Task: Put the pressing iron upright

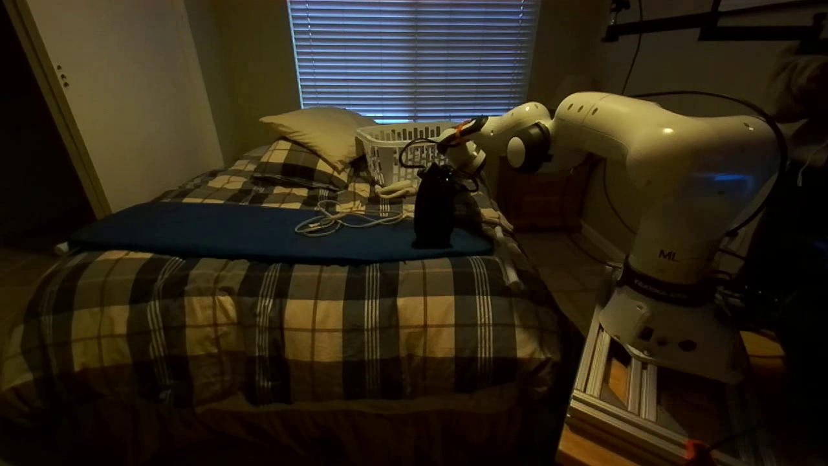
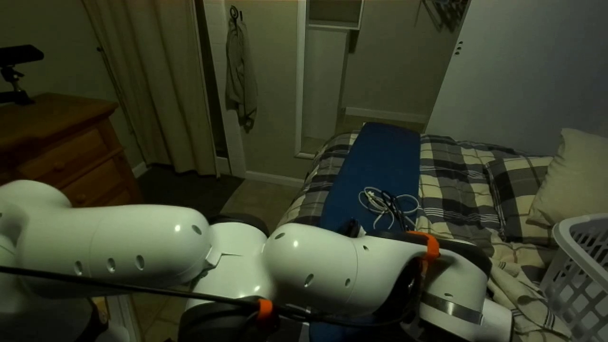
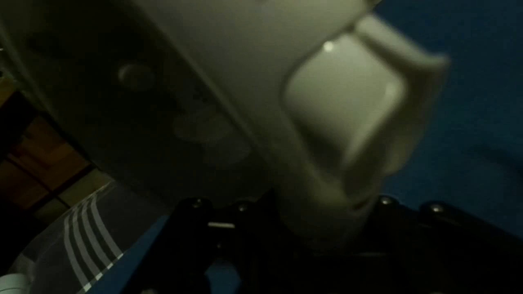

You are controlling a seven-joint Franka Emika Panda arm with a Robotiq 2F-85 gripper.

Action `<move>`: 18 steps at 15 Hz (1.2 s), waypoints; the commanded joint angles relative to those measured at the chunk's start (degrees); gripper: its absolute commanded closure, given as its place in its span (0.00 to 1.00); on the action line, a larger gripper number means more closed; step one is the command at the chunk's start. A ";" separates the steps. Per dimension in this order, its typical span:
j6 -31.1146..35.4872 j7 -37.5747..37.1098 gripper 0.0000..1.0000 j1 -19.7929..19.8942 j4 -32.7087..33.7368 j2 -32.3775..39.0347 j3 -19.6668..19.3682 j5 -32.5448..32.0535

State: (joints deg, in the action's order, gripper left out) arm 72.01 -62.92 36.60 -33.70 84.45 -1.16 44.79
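One white basket (image 1: pixel 387 144) on bed (image 1: pixel 310 323), contents unclear

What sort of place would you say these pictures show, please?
Most likely a bedroom in a home. The signs are a broad bed covered in dark-and-cream plaid fabric, a plump cream cloth pillow and a brown wooden chest of drawers.

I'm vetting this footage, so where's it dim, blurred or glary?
Wrist view: the pressing iron blurred, a small glare spot on it, frame bottom near black. Both exterior views: dim light, highlights on the arm. In an exterior view, blinds brightest.
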 commanded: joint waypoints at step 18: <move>0.99 20.15 0.00 -4.92 7.31 -4.29 -0.10 -26.83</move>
State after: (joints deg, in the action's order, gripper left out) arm 72.33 -48.15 32.48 -25.20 82.77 -0.80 21.90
